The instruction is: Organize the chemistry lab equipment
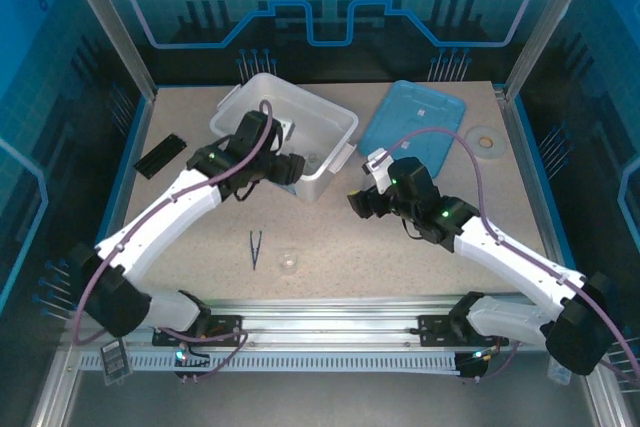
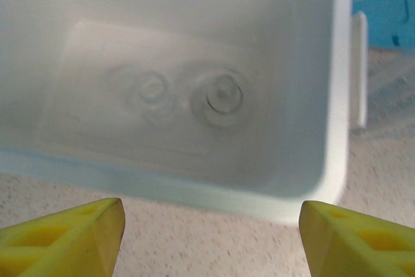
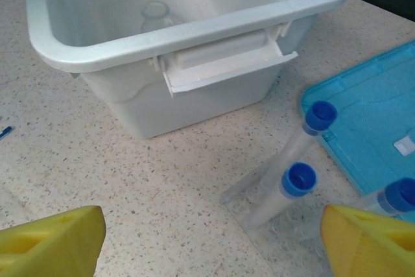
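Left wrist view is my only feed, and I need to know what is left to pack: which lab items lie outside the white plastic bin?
Observer: Thin dark tweezers lie on the speckled table, nearer the arm bases than the white plastic bin.
Operator: Any glassware out there too?
Observer: Yes, a small clear glass beaker sits just right of the tweezers.
Operator: And the tubes?
Observer: Three clear blue-capped tubes stand tilted by the flat blue lid, two of them plainly in a clear plastic rack.
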You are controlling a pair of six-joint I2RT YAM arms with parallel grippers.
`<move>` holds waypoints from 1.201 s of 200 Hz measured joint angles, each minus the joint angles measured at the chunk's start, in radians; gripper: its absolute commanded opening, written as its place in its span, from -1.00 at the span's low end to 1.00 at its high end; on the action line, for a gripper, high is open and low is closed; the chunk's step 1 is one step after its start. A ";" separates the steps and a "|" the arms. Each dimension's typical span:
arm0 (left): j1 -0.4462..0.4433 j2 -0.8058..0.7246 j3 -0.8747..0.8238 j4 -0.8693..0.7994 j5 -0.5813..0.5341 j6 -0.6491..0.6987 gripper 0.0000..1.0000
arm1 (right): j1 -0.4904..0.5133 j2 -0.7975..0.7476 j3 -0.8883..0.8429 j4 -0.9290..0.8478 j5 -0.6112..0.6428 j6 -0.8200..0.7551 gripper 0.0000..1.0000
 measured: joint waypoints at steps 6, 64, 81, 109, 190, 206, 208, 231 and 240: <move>-0.011 -0.020 -0.020 0.003 -0.006 -0.003 0.44 | 0.000 0.008 0.010 -0.004 -0.004 -0.005 0.76; -0.145 -0.154 -0.185 -0.002 -0.063 -0.052 0.43 | 0.001 0.042 0.079 -0.025 -0.038 -0.029 0.76; -0.187 -0.159 -0.232 -0.006 -0.070 -0.081 0.44 | 0.001 0.050 0.090 -0.032 -0.042 -0.034 0.76; -0.243 -0.159 -0.314 -0.017 -0.079 -0.138 0.48 | 0.002 0.050 0.092 -0.046 -0.050 -0.041 0.76; -0.331 -0.161 -0.439 -0.038 -0.080 -0.214 0.59 | 0.002 0.050 0.092 -0.059 -0.053 -0.041 0.78; -0.338 -0.153 -0.444 -0.038 -0.074 -0.216 0.59 | 0.002 0.050 0.092 -0.063 -0.053 -0.042 0.78; -0.339 -0.150 -0.445 -0.037 -0.074 -0.217 0.59 | 0.002 0.050 0.092 -0.064 -0.053 -0.042 0.78; -0.359 -0.114 -0.456 -0.034 -0.063 -0.225 0.59 | 0.002 0.050 0.092 -0.071 -0.054 -0.042 0.78; -0.368 -0.102 -0.462 -0.033 -0.058 -0.232 0.58 | 0.002 0.050 0.092 -0.074 -0.055 -0.042 0.78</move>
